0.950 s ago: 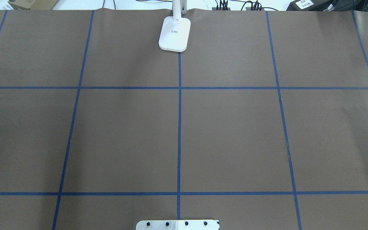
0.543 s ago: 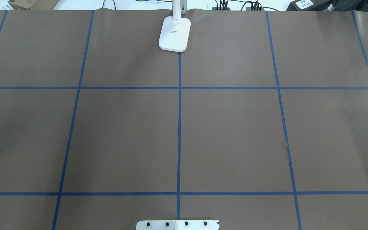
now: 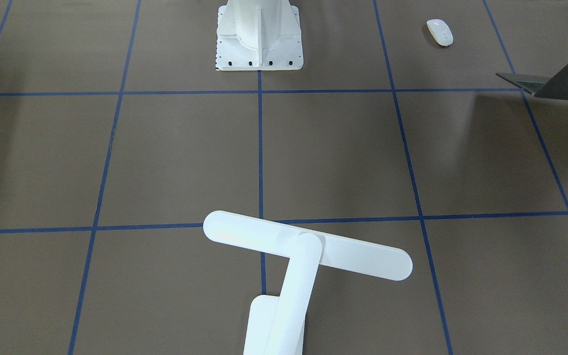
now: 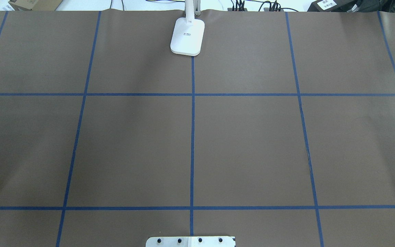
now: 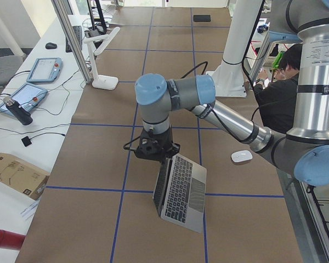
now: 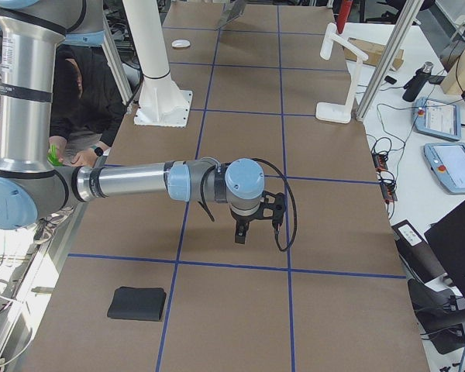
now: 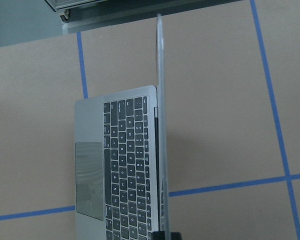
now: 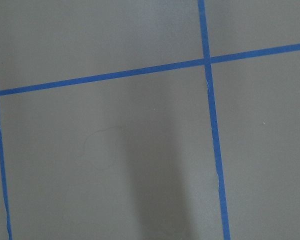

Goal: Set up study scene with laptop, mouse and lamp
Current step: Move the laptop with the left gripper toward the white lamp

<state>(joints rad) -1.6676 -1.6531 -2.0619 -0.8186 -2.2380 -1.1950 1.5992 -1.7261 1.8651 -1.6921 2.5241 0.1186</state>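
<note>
The laptop [image 5: 181, 192] is open, space-grey with black keys, and hangs tilted over the table's left end. My left gripper [image 5: 156, 158] is shut on the top edge of its screen. The left wrist view shows the keyboard [image 7: 122, 165] and the screen edge-on, running down to a dark fingertip [image 7: 166, 235]. Only a corner of the laptop [image 3: 557, 81] shows in the front view. The white mouse [image 3: 440, 31] lies near the pedestal. The white lamp [image 3: 307, 245] stands at the far edge, its base [image 4: 187, 36] on the centre line. My right gripper [image 6: 239, 232] points down over bare table; it is open.
The white bolted pedestal [image 3: 258, 34] stands at the robot's side of the table. A flat black square mat [image 6: 137, 303] lies at the table's right end. An operator [image 5: 277, 87] sits beside the pedestal. Blue tape lines [image 4: 192, 137] divide the brown table cover.
In the overhead view nothing on the table has moved. Only a faint shadow at the left edge has shifted.
</note>
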